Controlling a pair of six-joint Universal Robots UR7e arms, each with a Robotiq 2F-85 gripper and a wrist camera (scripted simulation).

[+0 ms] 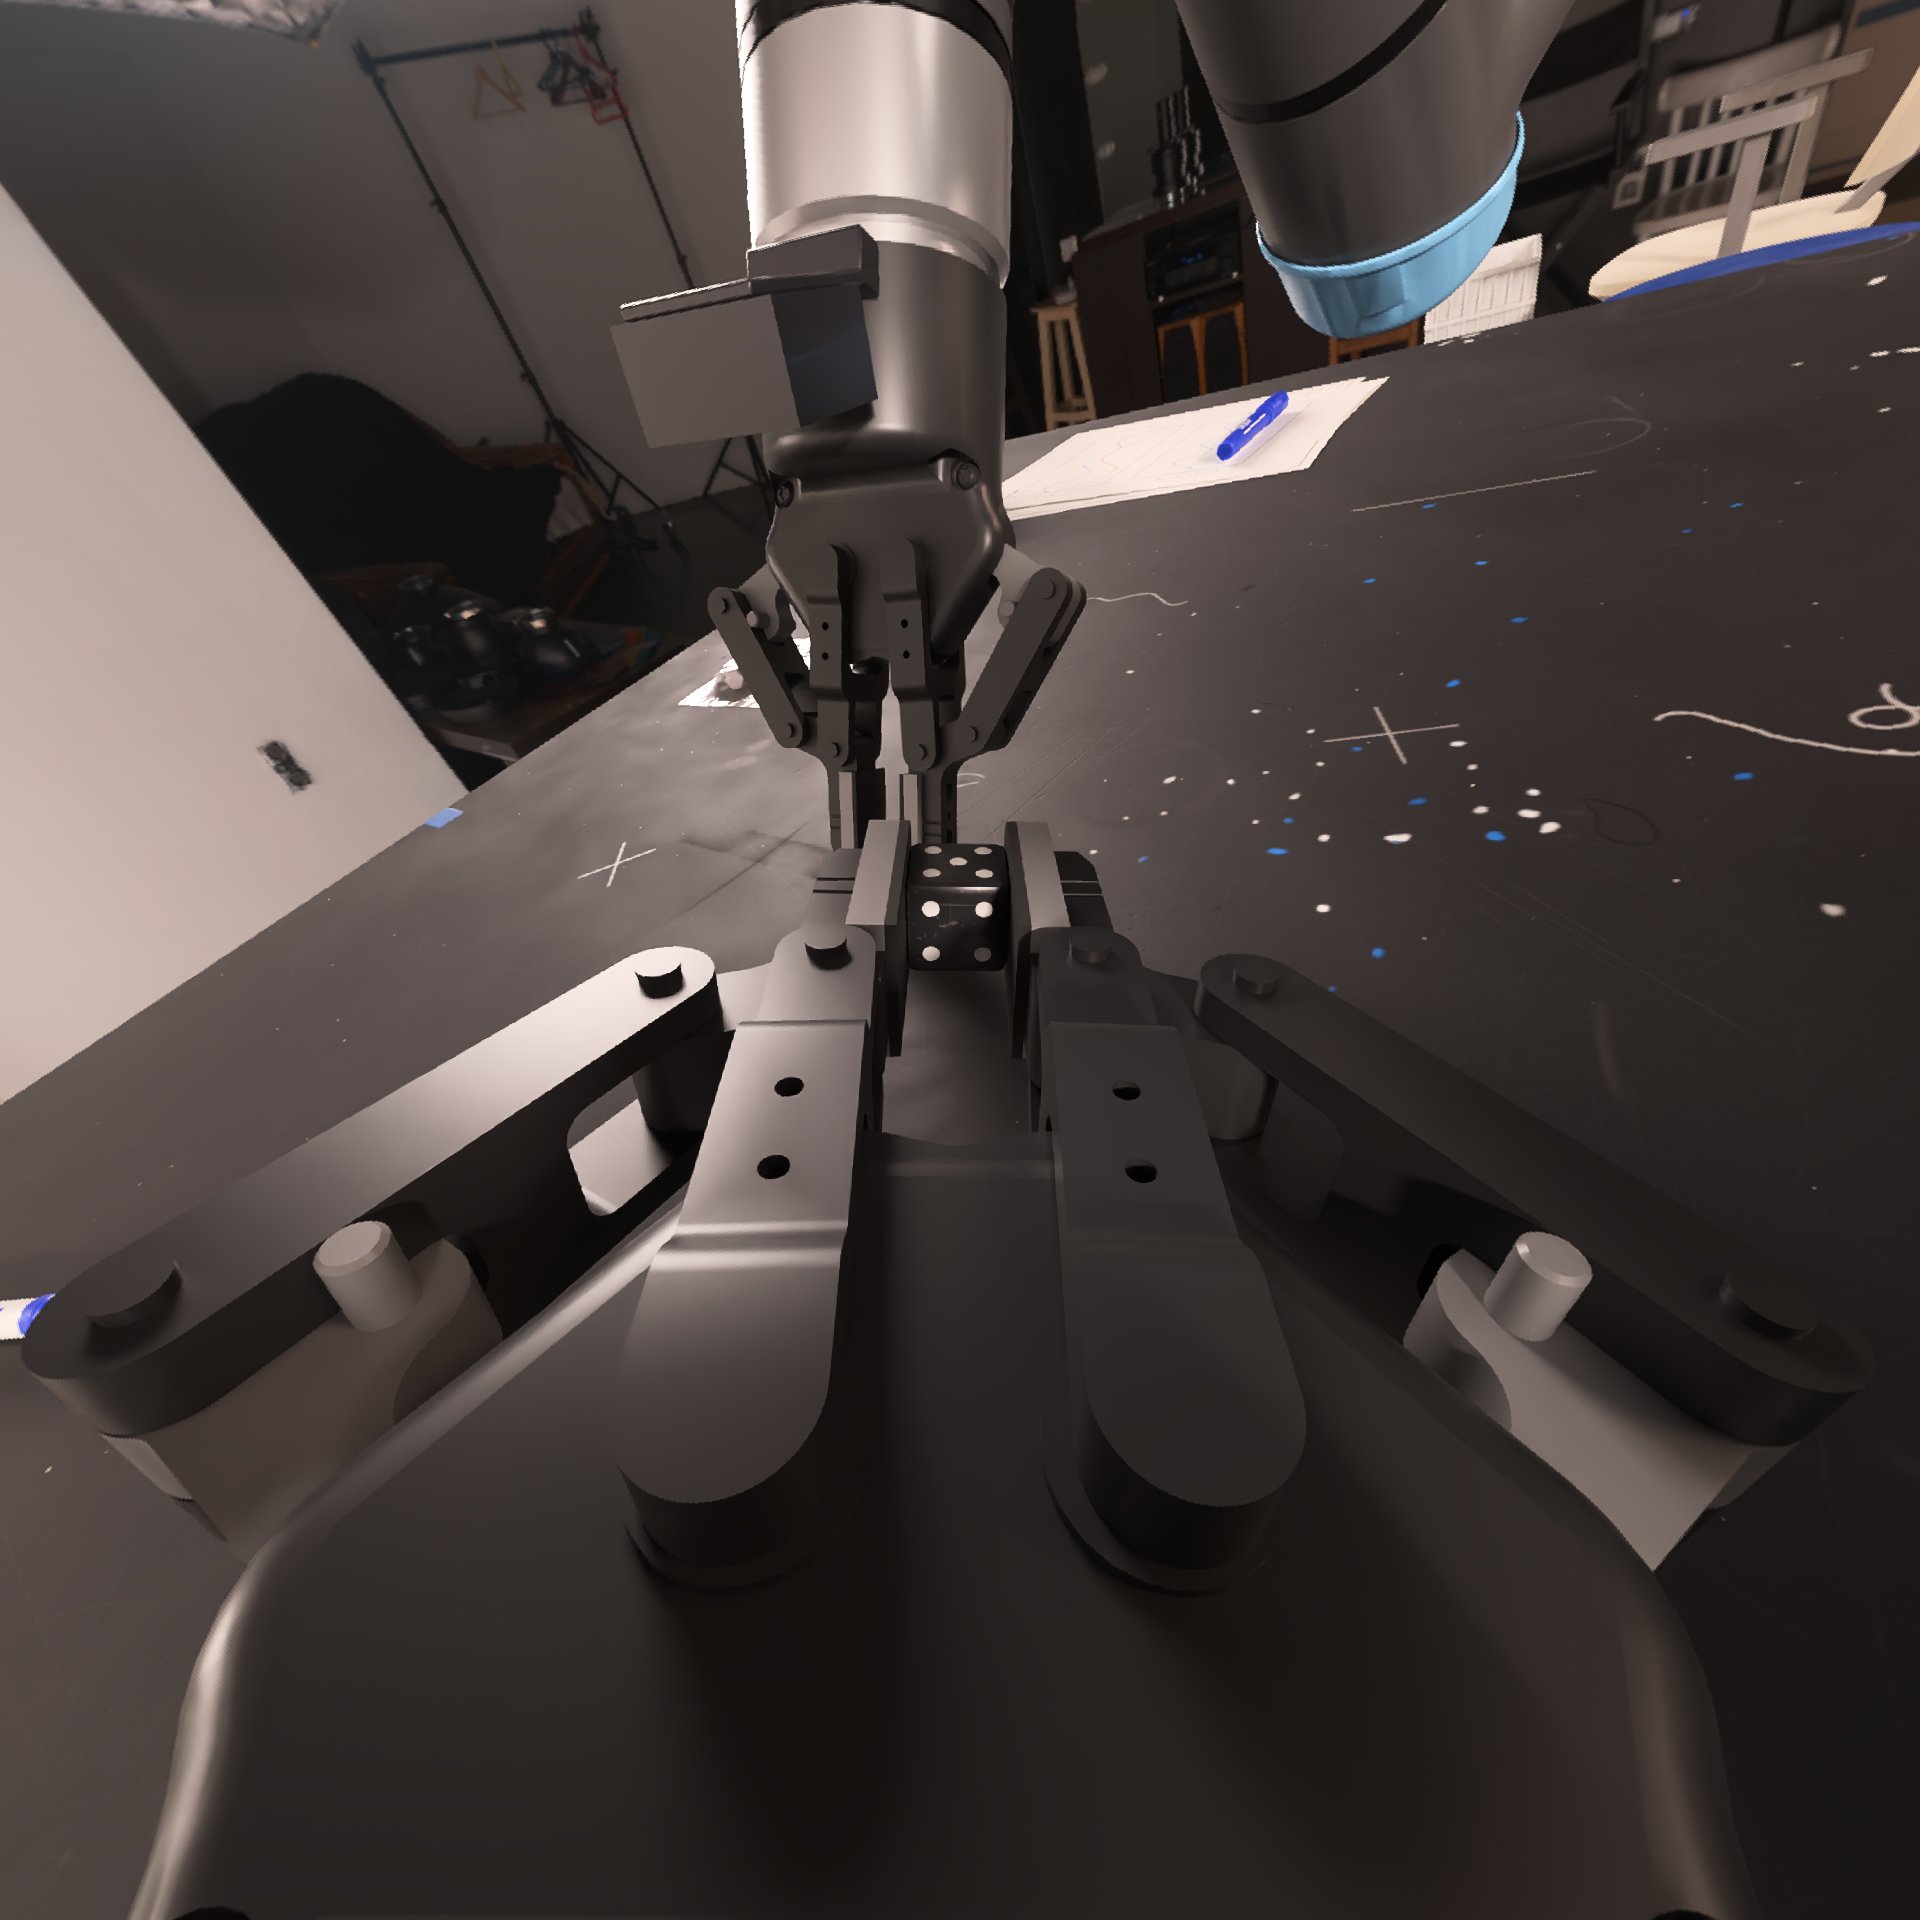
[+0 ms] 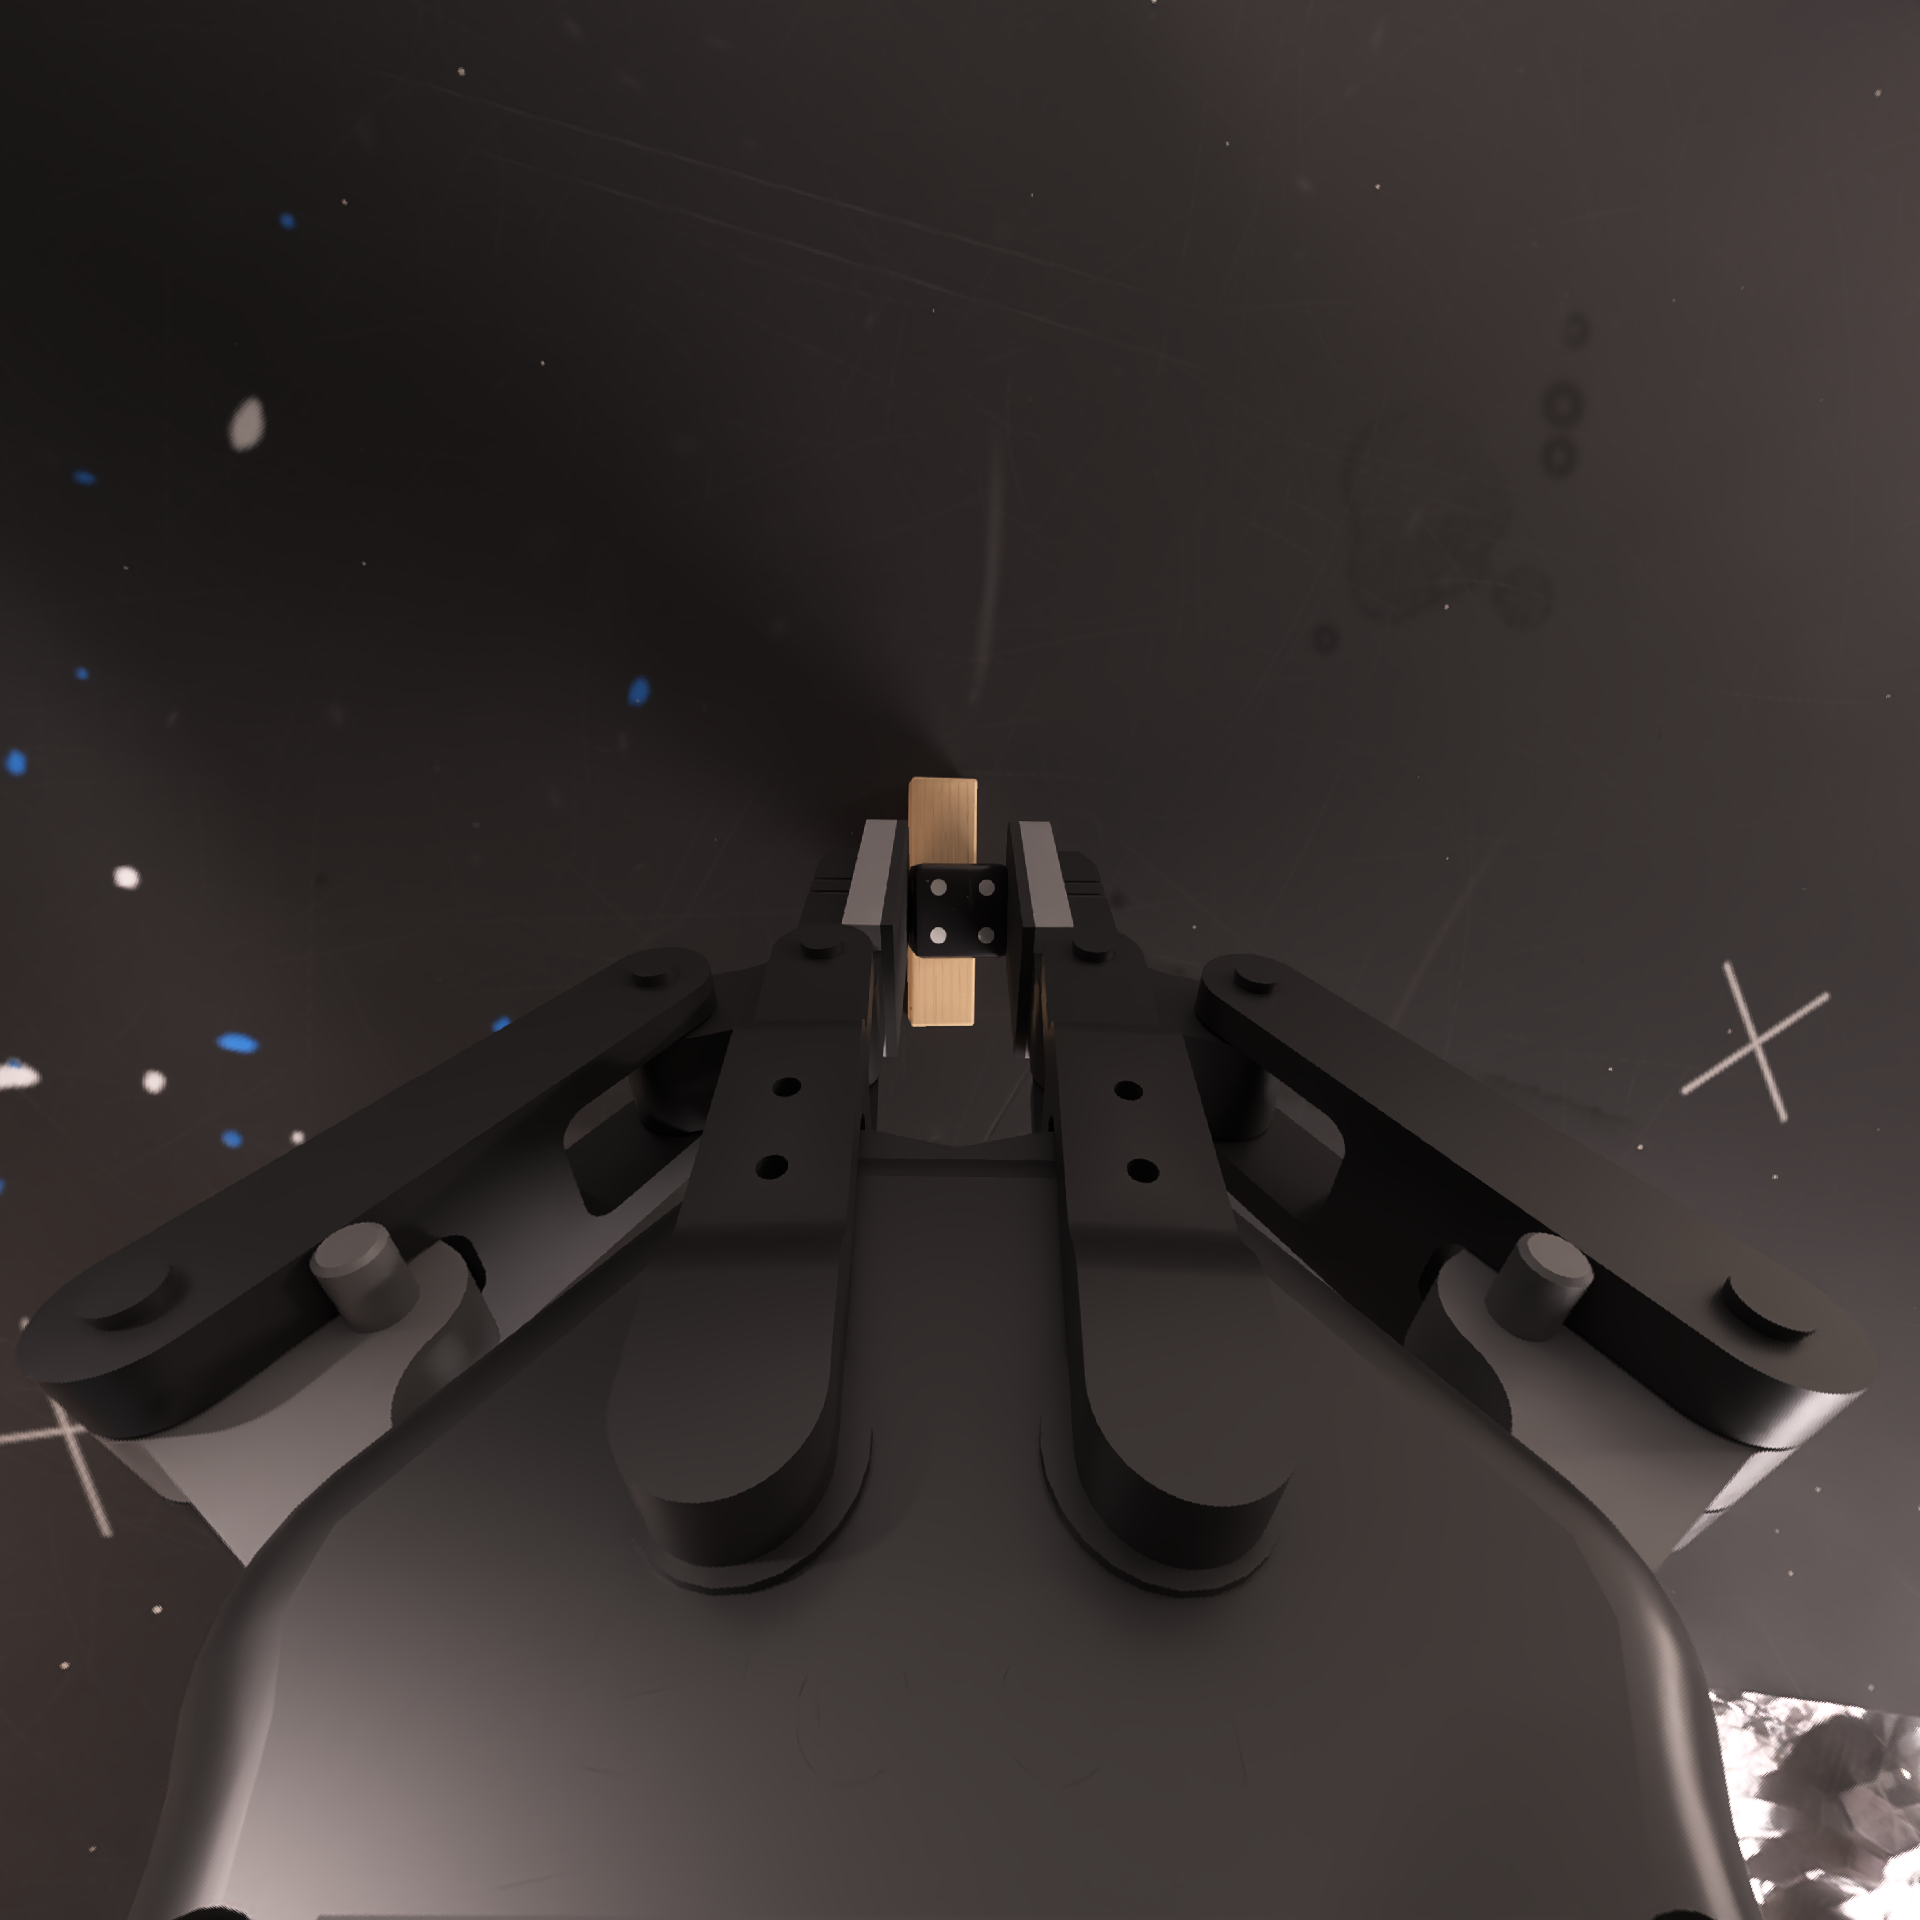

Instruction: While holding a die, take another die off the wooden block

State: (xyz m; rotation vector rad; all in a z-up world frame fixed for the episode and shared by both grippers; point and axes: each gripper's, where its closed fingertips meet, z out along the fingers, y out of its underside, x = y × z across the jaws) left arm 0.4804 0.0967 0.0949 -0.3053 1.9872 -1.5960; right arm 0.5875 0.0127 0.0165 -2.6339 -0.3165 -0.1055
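Between each jaws, a black die.

No writing can be read anywhere in either view.

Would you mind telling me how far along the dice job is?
Done: the left gripper holds a black die. In hand: the right gripper has its fingers beside the second die, over the wooden block. Left: carrying that die clear.
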